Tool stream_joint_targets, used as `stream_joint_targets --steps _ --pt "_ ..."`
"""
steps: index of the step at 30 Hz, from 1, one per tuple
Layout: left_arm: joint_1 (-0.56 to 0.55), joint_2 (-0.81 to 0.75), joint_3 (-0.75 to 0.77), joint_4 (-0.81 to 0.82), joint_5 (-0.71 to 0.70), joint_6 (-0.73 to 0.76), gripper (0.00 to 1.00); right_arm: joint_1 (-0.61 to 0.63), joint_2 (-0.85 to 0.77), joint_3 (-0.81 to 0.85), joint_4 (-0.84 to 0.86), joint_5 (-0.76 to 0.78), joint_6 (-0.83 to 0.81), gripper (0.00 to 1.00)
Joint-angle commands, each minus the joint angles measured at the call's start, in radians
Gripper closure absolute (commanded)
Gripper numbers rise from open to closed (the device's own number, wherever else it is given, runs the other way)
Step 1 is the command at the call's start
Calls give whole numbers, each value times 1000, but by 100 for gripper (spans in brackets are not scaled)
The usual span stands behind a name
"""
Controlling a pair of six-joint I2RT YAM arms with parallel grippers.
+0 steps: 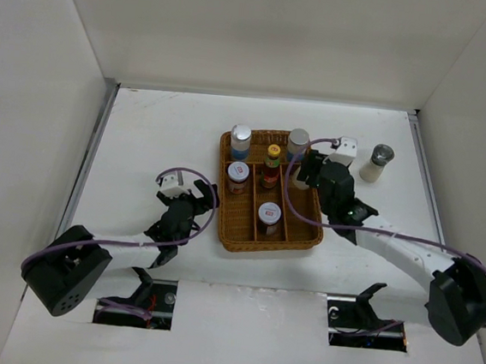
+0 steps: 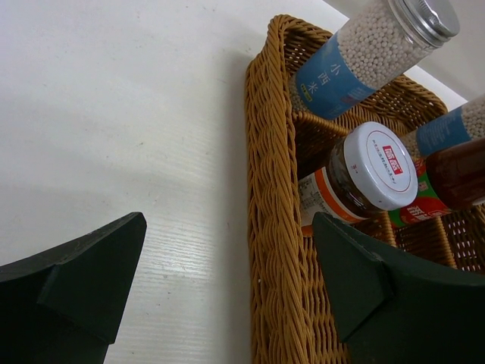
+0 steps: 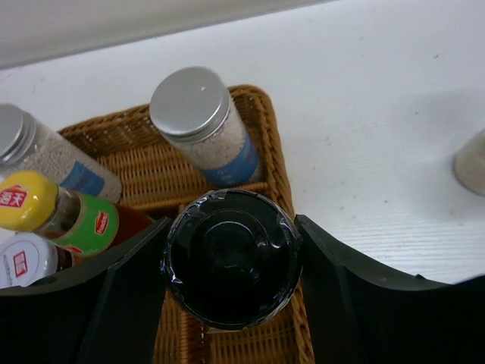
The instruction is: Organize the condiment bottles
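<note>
grip: right hand (image 3: 233,282) clenched on black-capped bottle (image 3: 231,254) over wicker tray (image 3: 274,155)
descent: keep it straight; base hidden, probably not seated
left hand (image 2: 227,227): released, empty

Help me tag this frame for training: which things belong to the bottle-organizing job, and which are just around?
Job: two silver-capped jars, yellow-capped sauce bottle, two white-lidded jars, black-capped bottle in the right gripper, grey-capped jar outside the tray, wicker tray.
Just around: table, open left gripper.
</note>
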Motion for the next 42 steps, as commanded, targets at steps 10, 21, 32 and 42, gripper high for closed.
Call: stream_joint_targets --steps 10,21,32,42 --pt "5 -6 34 62 15 -17 7 12 261 81 155 -17 -18 31" --pt "-6 -12 32 72 31 -22 7 -231 -118 32 38 -18 21 0" --pt "-8 -1 32 72 31 -22 7 -635 210 234 -120 -190 -4 0" --pt "-1 28 34 89 35 -25 7 -691 408 318 -5 -305 -23 0"
